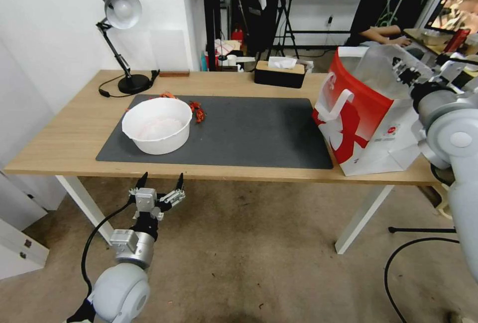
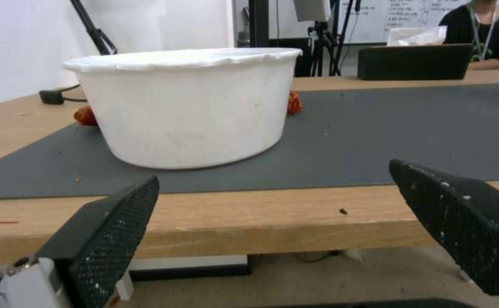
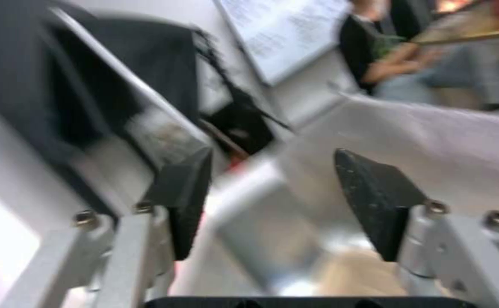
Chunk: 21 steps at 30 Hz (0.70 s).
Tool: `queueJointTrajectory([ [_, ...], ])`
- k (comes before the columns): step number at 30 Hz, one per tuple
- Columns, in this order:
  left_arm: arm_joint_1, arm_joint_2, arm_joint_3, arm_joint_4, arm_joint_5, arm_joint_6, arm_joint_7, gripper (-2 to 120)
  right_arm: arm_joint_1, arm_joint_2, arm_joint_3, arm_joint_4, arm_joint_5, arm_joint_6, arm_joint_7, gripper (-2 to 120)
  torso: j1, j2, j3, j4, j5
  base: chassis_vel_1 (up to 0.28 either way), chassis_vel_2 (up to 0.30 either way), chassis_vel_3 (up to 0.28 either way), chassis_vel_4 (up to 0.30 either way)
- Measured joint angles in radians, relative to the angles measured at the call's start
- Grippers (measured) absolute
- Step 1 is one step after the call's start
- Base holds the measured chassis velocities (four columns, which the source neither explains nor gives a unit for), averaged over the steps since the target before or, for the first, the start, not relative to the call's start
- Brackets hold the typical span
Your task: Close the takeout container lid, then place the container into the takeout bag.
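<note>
Upright, the red-and-white takeout bag (image 1: pixel 366 129) gapes silvery inside beneath the spread, empty right end effector (image 3: pixel 272 205).

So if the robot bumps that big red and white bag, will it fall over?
Probably it could. The bag stands tall on the table's edge. It looks like a foil-lined bag, so likely light and floppy. The right gripper is at its open top, jaws apart.

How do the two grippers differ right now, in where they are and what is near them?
The left gripper hangs low before the table's front edge, facing the white bowl. The right gripper is raised at the open top of the takeout bag, over its silvery lining. Both are open and hold nothing.
</note>
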Motion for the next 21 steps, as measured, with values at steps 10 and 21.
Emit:
queueJointTrajectory([
  [10,0.007,-0.002,-0.004,-0.002,0.0,-0.003,0.0,100,-0.132,-0.033,-0.008,0.123,-0.001,0.192,-0.378,96,0.0,0.0,0.0,0.0,-0.0001,0.0,0.0,0.0,0.0],
  [21,0.009,-0.016,-0.002,-0.002,0.009,-0.006,0.001,100,-0.424,-0.001,-0.077,0.247,-0.505,0.281,-0.638,100,0.0,0.0,0.0,0.0,0.0002,0.0,0.0,0.0,0.0],
])
